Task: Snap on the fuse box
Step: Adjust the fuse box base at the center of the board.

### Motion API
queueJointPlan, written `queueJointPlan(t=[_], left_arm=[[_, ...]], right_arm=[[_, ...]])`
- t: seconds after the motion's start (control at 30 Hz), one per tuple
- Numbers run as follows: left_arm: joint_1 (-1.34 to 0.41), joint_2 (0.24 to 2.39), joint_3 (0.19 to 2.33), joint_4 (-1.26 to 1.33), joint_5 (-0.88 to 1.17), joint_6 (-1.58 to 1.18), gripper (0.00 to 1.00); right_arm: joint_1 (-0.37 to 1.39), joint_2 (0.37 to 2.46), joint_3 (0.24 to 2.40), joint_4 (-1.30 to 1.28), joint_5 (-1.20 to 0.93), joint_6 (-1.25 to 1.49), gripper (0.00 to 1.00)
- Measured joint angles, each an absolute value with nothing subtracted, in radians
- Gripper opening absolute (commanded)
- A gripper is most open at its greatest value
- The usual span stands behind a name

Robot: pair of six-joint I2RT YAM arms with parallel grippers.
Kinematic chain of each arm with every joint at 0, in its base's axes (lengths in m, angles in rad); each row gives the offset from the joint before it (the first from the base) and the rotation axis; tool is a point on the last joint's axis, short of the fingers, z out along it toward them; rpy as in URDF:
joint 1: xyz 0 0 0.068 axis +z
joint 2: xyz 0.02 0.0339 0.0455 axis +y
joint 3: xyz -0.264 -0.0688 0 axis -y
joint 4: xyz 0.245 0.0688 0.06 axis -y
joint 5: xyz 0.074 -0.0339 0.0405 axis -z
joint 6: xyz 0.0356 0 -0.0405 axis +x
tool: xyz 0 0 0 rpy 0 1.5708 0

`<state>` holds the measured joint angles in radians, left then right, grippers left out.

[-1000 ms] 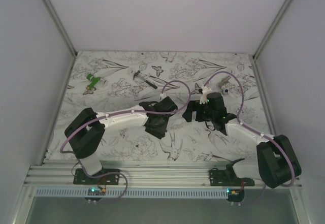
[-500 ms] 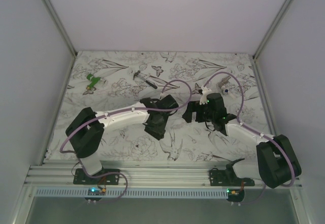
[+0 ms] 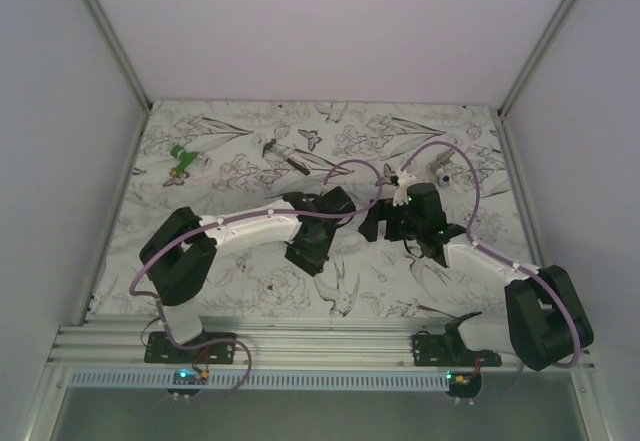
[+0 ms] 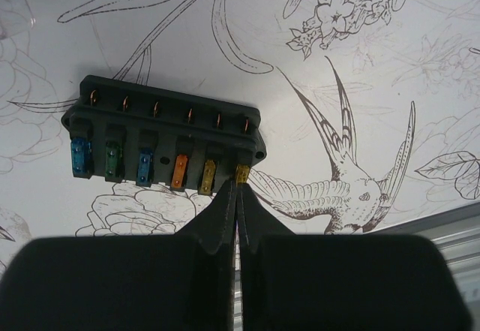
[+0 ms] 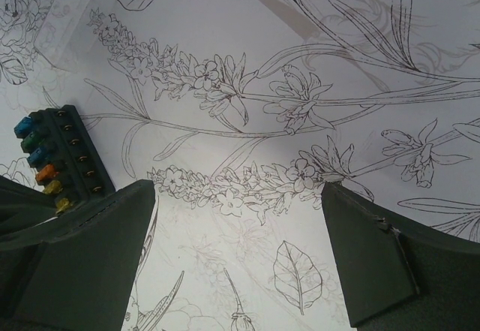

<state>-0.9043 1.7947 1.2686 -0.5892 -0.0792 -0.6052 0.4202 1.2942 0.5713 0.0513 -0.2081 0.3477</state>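
1. Upper left of the top view, on the desk point(image 3: 240, 281): a small green piece point(image 3: 183, 161). It is well apart from both arms and not part of this job.
2. To its right, upper centre: a thin dark hammer-like tool point(image 3: 283, 155), lying loose and clear of both hands.
3. Left hand point(image 4: 238, 190): the fingers are pressed flat together with nothing visible between them. The tips sit at the yellow fuse point(image 4: 241, 173) at the right end of the row. I cannot tell whether they touch it or stop just short.
4. Fuse box point(image 4: 161, 124): it lies on the desk between the two hands, upper left to centre in the left wrist view. The fuse row is exposed: blue, green, blue, orange, two yellow. I see no cover on it.
5. Right hand point(image 5: 238, 196): the jaws are spread wide and hold nothing, over bare printed desk. The fuse box shows at the left edge of its view, just beside its left finger.
6. Upper left of the right wrist view: a faint clear outline point(image 5: 64, 23). It may be a cover, but it is too faint to call.
7. My read: I am at the fuse-seating stage, and the snap itself is not yet done.
8. Next I would lift the left hand off, line the cover up square over the box, and press evenly. The right hand could steady the box so it does not slide.
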Motion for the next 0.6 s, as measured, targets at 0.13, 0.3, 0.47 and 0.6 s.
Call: queueJointPlan(t=[0.13, 0.3, 0.47, 0.6], left_arm=[[-0.904, 1.795, 1.269, -0.592, -0.072, -0.605, 0.00], [-0.904, 1.795, 1.266, -0.606, -0.068, -0.610, 0.00], [-0.907, 1.780, 1.225, -0.623, -0.072, -0.622, 0.00], [-0.916, 1.816, 1.133, -0.658, -0.076, -0.638, 0.00]], right_arm=[[0.420, 1.294, 0.571, 0.055, -0.209, 0.348, 1.00], [0.420, 1.296, 0.571, 0.057, -0.212, 0.348, 1.00], [0.420, 1.298, 0.571, 0.057, -0.213, 0.348, 1.00], [0.420, 1.298, 0.571, 0.057, -0.215, 0.348, 1.00]])
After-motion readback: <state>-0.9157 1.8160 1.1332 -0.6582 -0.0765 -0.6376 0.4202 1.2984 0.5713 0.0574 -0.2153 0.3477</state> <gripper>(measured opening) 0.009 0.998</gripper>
